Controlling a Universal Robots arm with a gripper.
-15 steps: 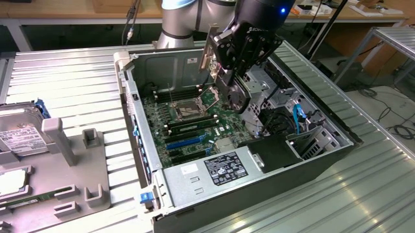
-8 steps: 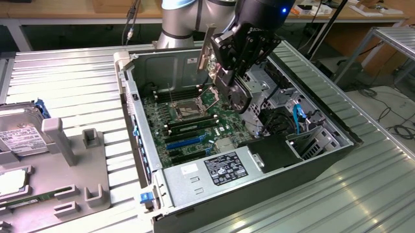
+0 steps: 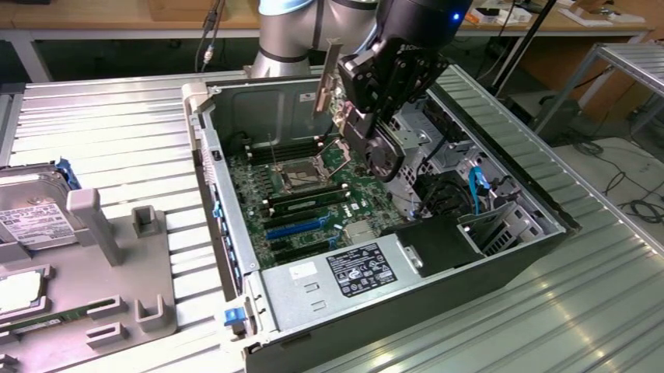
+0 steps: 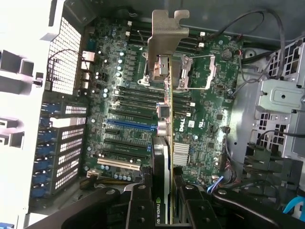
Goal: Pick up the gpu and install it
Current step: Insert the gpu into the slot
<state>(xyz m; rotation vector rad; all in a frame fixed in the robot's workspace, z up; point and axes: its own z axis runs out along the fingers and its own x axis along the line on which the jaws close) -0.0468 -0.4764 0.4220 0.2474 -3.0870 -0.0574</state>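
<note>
The gripper (image 3: 365,144), clamped on the gpu (image 3: 331,81), holds the card upright over the motherboard (image 3: 311,198) inside the open case (image 3: 498,272), where a power supply (image 3: 353,268) fills one corner.

The scene holds one gpu (image 4: 165,117), one open computer case (image 3: 498,272), one motherboard (image 3: 311,194), one hard drive (image 3: 31,214), one power supply (image 3: 353,268) and one robot arm (image 3: 295,31).

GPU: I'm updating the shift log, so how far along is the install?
Done: the gpu is picked up, clamped in the gripper. In hand: it hangs edge-on above the motherboard inside the open case. Left: it sits in no slot yet; the blue slot is empty.
</note>
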